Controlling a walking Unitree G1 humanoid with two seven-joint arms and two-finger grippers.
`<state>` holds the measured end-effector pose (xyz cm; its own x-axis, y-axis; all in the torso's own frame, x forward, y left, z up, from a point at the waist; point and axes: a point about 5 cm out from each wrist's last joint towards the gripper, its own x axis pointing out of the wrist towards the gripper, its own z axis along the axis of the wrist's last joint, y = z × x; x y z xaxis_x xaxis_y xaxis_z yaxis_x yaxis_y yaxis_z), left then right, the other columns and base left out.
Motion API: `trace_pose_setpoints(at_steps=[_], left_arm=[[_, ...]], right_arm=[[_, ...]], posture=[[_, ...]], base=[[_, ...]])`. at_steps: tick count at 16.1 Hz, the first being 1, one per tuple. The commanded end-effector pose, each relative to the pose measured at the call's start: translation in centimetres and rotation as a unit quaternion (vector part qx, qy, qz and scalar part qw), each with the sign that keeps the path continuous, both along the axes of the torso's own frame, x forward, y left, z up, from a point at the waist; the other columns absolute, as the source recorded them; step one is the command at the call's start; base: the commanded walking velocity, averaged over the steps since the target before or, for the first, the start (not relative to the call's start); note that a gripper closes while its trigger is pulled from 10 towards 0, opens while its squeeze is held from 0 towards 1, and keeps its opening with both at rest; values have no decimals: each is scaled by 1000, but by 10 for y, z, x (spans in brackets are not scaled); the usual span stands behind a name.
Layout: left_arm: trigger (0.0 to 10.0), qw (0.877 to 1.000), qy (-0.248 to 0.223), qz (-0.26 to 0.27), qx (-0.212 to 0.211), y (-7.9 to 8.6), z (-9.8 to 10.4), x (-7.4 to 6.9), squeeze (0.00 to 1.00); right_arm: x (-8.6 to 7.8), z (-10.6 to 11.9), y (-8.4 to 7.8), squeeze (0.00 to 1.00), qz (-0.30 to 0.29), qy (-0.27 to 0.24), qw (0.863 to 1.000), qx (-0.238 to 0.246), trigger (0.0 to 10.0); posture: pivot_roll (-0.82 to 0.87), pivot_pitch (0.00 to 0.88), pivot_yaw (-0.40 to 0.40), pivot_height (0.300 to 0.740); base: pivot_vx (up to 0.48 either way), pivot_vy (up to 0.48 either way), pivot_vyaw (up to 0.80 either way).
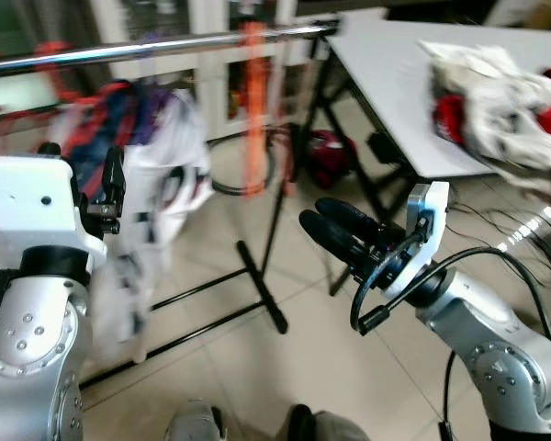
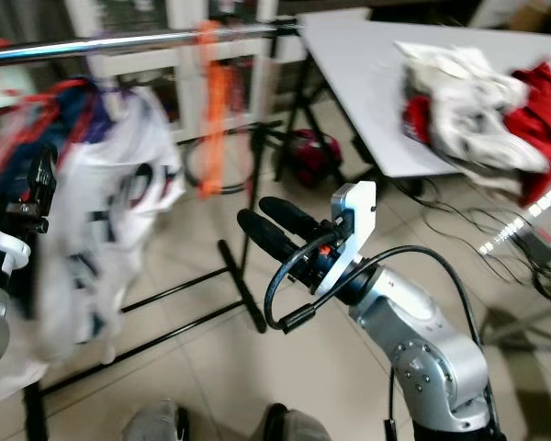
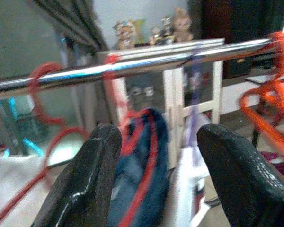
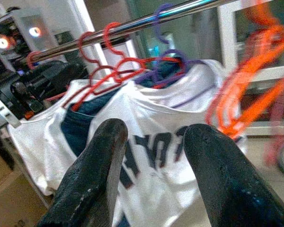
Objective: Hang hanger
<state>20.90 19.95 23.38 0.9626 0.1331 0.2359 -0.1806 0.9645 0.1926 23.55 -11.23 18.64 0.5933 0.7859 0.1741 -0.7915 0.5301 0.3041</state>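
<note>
A chrome rail (image 1: 165,44) runs across the top of the head views, carried on a black stand (image 1: 257,285) whose feet rest on the tiled floor. To the right a white surface (image 1: 395,83) holds one heap of white and red clothes (image 1: 496,92); its far edge is cut off by the frame.

The left arm is raised beside the rail, its white wrist housing near the camera, and the left claw (image 3: 156,156) points up at the bar with its two fingers apart and nothing between them. The right arm is bent at the elbow and reaches forward and to the left, the right claw (image 1: 335,230) held low in front of the stand; in the right wrist view its two fingers are spread, clamped on nothing.

Motion blur smears the hanging things. A white shirt with dark lettering (image 4: 151,142) hangs on a purple hanger (image 4: 163,19) hooked over the rail, with a blue garment (image 3: 142,165) on a red hanger (image 4: 109,52) next to it. At least three red hooks sit on the bar in the right wrist view; the exact count is hard to make out. An orange hanger (image 1: 253,110) hangs empty further right along the rail.
</note>
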Motion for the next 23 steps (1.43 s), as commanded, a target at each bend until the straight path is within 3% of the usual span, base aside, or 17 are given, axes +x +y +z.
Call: trace_pose_setpoints(at_steps=[1,8,12,15,20,22,23], left_arm=[[10000,1000,-4,-11,-1,-3,2,-3,0],[10000,999,10,-32,-17,-12,-2,1,0],[10000,995,38,-62,-64,-21,-7,18,0],[10000,993,49,-90,-54,-30,-9,30,0],[10000,990,63,-118,-39,-35,-10,46,0],[10000,988,74,-134,-32,-36,-14,52,0],[10000,987,77,-136,-25,-36,-17,55,0]], right_arm=[[-1,2,-3,0,-12,-10,1000,-8,10000],[-3,0,3,0,-27,2,1000,16,10000],[0,0,1,0,-48,7,999,21,10000],[3,-2,-1,0,-65,12,998,13,10000],[7,-9,-3,0,-113,22,993,-6,10000],[8,-18,-6,0,-142,26,989,-46,10000],[12,-23,-13,0,-191,23,978,-84,10000]], posture=[[85,114,-105,740],[85,116,-95,740],[80,111,-84,740],[72,106,-74,740],[55,88,-33,740],[50,86,-29,740],[50,86,-29,740]], base=[[0,382,0],[0,385,0],[0,202,0],[0,0,0],[-233,0,0],[-307,0,0],[-311,0,0]])
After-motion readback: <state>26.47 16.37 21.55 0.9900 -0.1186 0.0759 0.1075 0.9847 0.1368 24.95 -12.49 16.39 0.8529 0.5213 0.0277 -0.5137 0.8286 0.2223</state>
